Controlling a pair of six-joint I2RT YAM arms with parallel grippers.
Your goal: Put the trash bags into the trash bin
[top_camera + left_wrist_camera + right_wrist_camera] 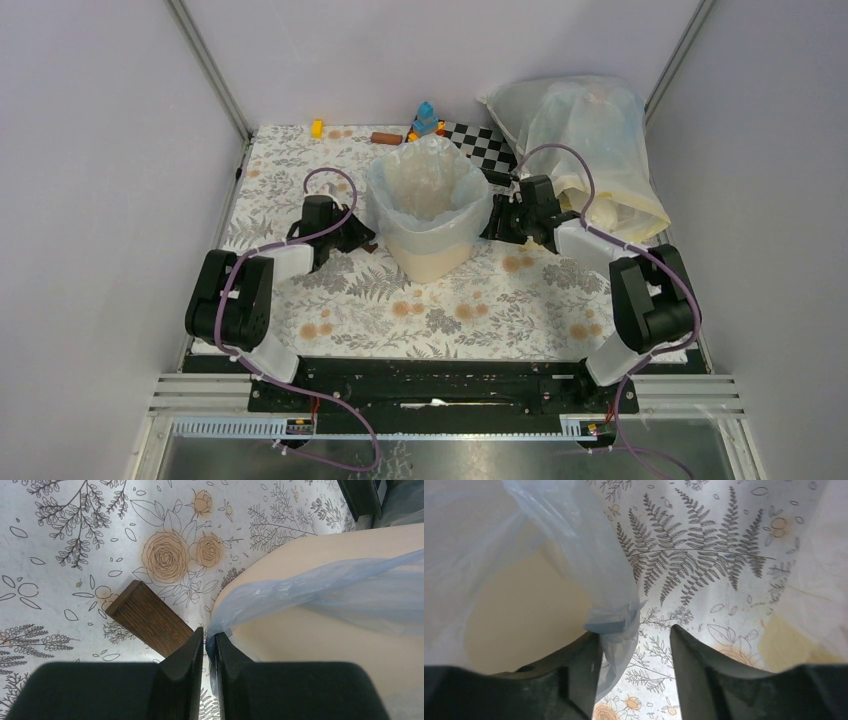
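Note:
The cream-beige trash bin [432,255] stands upright mid-table, lined by the pale-blue trash bag [425,185], whose edge folds over the rim. My left gripper [360,240] is at the bin's left side. In the left wrist view the gripper [210,642] is shut on a pinch of the bag's hem [325,587] against the bin wall [320,645]. My right gripper [495,222] is at the bin's right side. In the right wrist view it [636,632] is open, and a bunched corner of the bag [616,617] hangs against its left finger [584,670], beside the bin wall [524,615].
A large yellowish-clear sack [590,150] lies at the back right, close to my right arm, and shows in the right wrist view [819,595]. A brown wooden block [150,620] lies by my left gripper. A checkerboard [485,145] and small toys [427,118] sit at the back.

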